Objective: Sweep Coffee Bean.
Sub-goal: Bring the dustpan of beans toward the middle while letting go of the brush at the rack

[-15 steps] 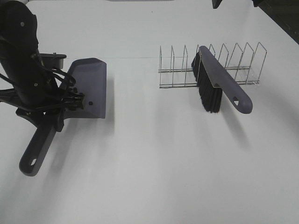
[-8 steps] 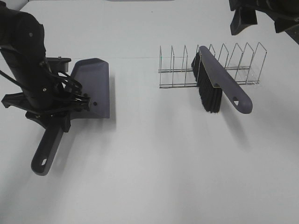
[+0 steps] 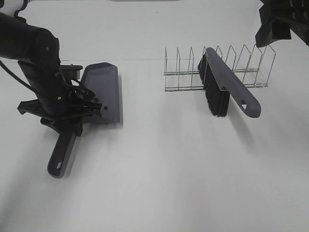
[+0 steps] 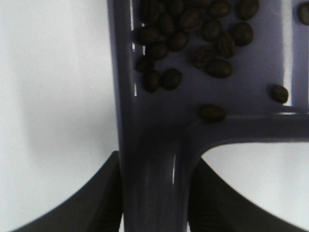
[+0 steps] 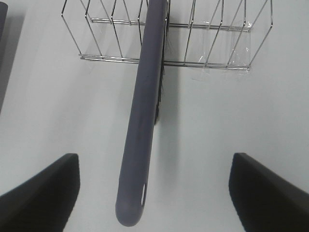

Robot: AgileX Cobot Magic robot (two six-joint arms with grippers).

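Observation:
A grey-purple dustpan (image 3: 102,91) sits at the left of the white table, and my left gripper (image 3: 72,122) is shut on its handle (image 3: 61,155). In the left wrist view the handle (image 4: 154,183) runs between the dark fingers (image 4: 99,203), and the coffee bean cluster (image 4: 193,34) lies inside the pan. The matching brush (image 3: 227,89) with black bristles leans in a wire rack (image 3: 241,67). My right gripper (image 3: 275,26) hovers open at the far right, beyond and above the rack. From its wrist view the brush handle (image 5: 142,121) lies between the widely spread fingers (image 5: 38,193).
The wire rack (image 5: 164,43) stands at the back right of the table with several slots, the brush in one of them. Bare white table (image 3: 183,174) spreads in front of the dustpan and the rack.
My left arm has carried the dustpan a little to the right. The right gripper has come into view at the top right and shifted rightward.

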